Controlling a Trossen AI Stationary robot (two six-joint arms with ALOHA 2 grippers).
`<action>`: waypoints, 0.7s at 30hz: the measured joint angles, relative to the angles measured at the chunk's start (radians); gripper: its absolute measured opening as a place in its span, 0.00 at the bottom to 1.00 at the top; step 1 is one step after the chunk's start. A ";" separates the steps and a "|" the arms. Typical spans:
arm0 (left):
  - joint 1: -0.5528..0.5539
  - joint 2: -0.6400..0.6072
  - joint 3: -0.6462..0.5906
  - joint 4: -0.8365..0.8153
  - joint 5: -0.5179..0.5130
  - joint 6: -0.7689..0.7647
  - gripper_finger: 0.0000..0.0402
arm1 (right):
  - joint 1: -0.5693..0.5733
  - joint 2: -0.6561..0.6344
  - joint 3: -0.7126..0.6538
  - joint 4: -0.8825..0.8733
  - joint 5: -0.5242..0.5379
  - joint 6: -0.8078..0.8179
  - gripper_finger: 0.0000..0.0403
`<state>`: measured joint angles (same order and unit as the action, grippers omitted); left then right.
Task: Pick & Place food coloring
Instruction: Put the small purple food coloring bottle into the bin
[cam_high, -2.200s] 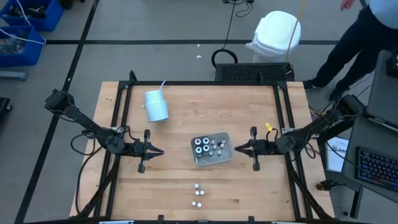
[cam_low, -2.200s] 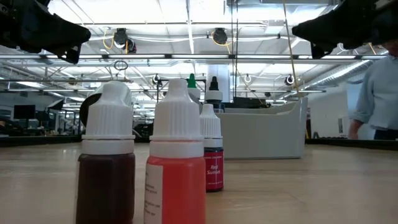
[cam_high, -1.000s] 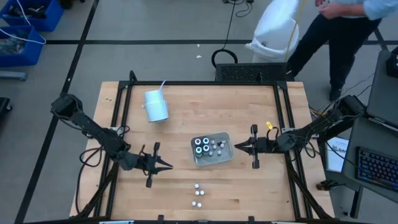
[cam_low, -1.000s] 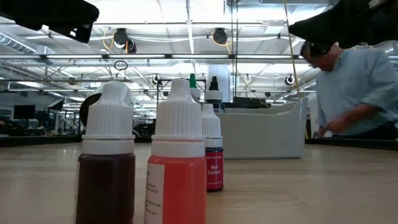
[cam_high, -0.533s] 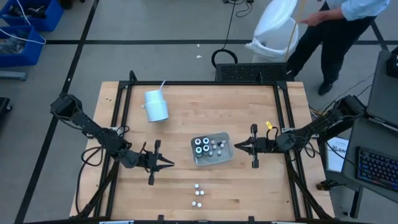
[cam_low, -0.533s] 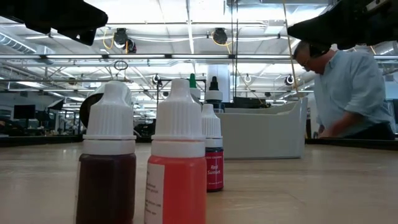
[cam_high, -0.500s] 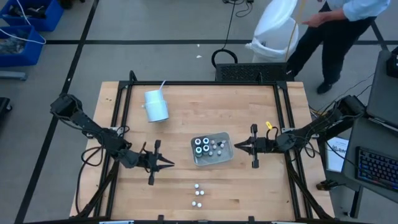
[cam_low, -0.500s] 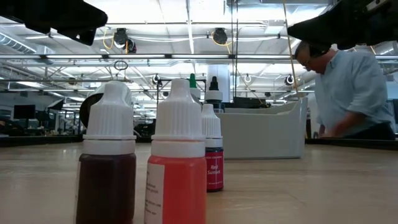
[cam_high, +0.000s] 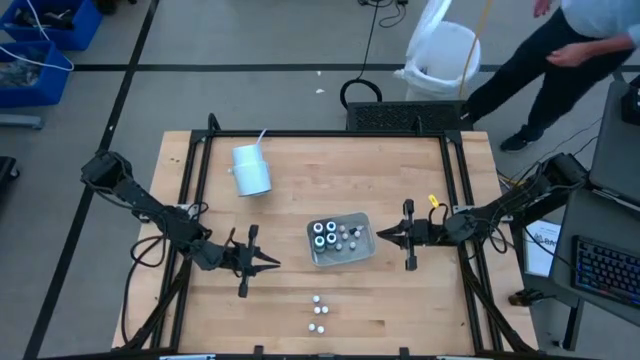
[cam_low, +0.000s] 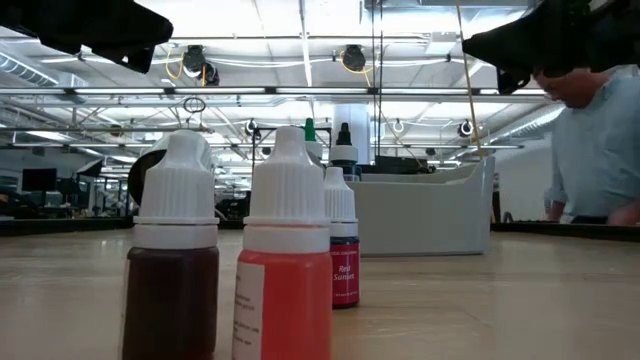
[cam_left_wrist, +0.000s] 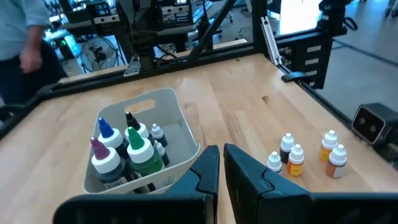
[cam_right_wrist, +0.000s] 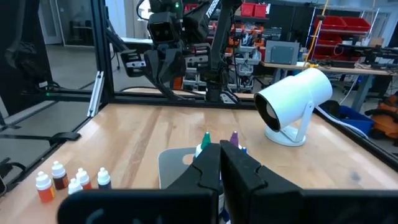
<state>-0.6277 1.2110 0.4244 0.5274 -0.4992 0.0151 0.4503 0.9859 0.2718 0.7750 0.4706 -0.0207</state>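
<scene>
From above I see the wooden surface (cam_high: 300, 200) with both arms well above it. My left tool (cam_high: 275, 264) is in the lower left part of the frame, pointing toward the middle. In its own wrist view the two fingers (cam_left_wrist: 205, 171) stand nearly together with only a thin gap, and nothing is between them. My right tool (cam_high: 378, 237) is at the right of centre, its tip just beside the right wall of the clear tray (cam_high: 362, 219). Its fingers (cam_right_wrist: 208, 163) are also almost together and hold nothing.

The food coloring is in two places. Some loose small bottles (cam_high: 318, 312) with white caps stand in a small group near the lower edge of the frame, below the tray and apart from it. The left wrist view shows these bottles with orange and red bodies (cam_left_wrist: 292, 157). In the low view three of them stand very close to the camera: a dark one (cam_low: 172, 265), an orange-red one (cam_low: 285, 275) and a smaller red one (cam_low: 341, 255) behind. The other bottles, with larger round tops (cam_high: 325, 233), stand inside the tray.

A white lamp on a small stand is in the upper left part of the surface. A person (cam_high: 560, 50) is on the floor beyond the surface, in the upper right corner.
</scene>
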 joint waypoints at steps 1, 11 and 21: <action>0.000 0.000 0.000 0.000 0.000 0.020 0.08 | 0.000 0.000 0.000 0.000 0.000 -0.010 0.01; 0.000 0.004 0.011 -0.026 0.000 -0.064 0.08 | 0.000 0.003 0.000 0.000 0.000 -0.036 0.01; -0.094 0.316 0.468 -0.354 0.006 0.017 0.08 | 0.000 0.004 0.000 -0.006 0.000 0.001 0.01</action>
<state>-0.7217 1.5271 0.8924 0.1735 -0.4934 0.0320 0.4503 0.9897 0.2718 0.7685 0.4706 -0.0196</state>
